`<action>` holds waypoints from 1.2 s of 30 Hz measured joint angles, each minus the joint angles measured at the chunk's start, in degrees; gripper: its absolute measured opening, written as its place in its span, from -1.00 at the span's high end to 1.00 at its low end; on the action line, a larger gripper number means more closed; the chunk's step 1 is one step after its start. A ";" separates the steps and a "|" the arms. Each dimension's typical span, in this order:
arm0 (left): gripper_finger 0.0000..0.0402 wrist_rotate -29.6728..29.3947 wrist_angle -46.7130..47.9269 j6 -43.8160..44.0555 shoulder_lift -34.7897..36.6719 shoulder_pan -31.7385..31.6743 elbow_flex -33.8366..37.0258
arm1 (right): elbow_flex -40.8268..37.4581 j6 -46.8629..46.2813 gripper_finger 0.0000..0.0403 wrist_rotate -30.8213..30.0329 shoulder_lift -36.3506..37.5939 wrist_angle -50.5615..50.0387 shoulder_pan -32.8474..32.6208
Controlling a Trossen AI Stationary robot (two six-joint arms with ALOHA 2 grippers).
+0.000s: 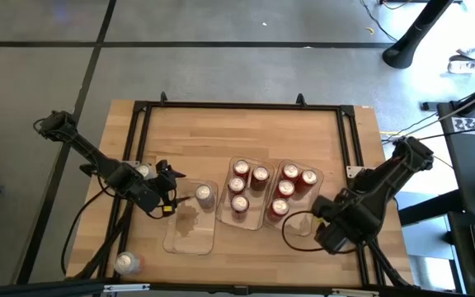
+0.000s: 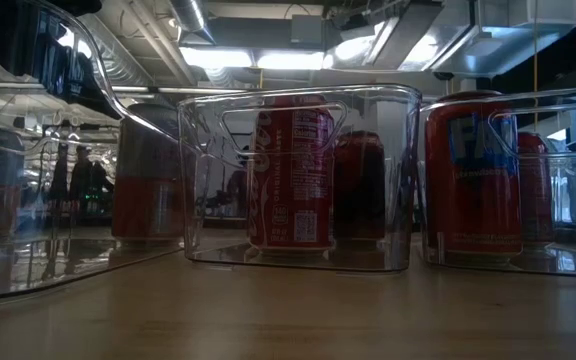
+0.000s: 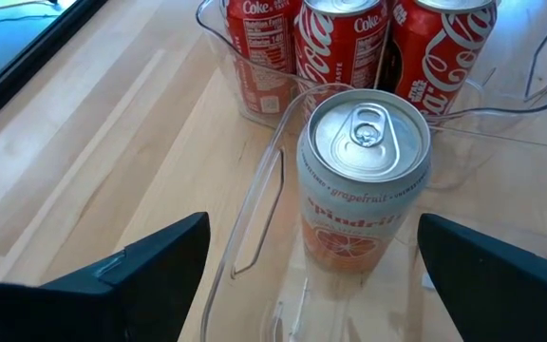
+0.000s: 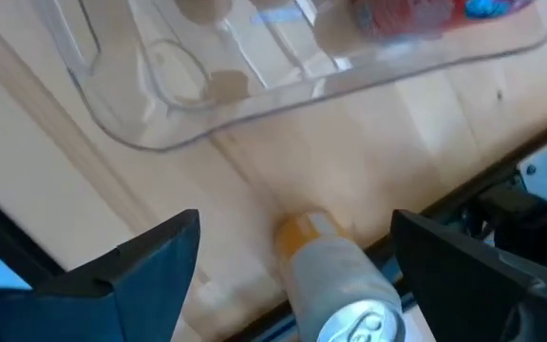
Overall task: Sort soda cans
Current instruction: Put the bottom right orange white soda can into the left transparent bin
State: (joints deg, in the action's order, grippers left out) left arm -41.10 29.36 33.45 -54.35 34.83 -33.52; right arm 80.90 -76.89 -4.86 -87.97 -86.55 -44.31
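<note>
Three clear trays lie side by side on the wooden table. The left tray (image 1: 190,231) holds one silver-and-orange grapefruit soda can (image 3: 364,180), upright at its far end. The middle tray (image 1: 258,221) and right tray (image 1: 310,227) hold several red soda cans (image 1: 248,188). My left gripper (image 1: 171,195) stands open just left of the grapefruit can, one finger to each side and short of it. My right gripper (image 4: 292,256) is open at the table's near right, pointing down. A silver-grey can with an orange band (image 4: 335,280) sits below it, between the fingers and untouched.
A loose can (image 1: 143,171) stands beside my left arm and another (image 1: 126,262) at the near left corner. A black metal frame (image 1: 349,132) runs along the table's edges, close by the can under my right gripper. Bare wood lies at the far half.
</note>
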 joint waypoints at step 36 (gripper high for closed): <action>-0.82 0.00 0.00 3.83 0.00 -0.02 0.00 | -10.85 1.95 -0.82 19.62 -3.53 -3.43 -2.60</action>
State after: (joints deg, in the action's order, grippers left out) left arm -41.10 29.36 37.28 -54.35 34.81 -33.52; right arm 70.05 -74.94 14.76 -91.50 -89.98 -46.92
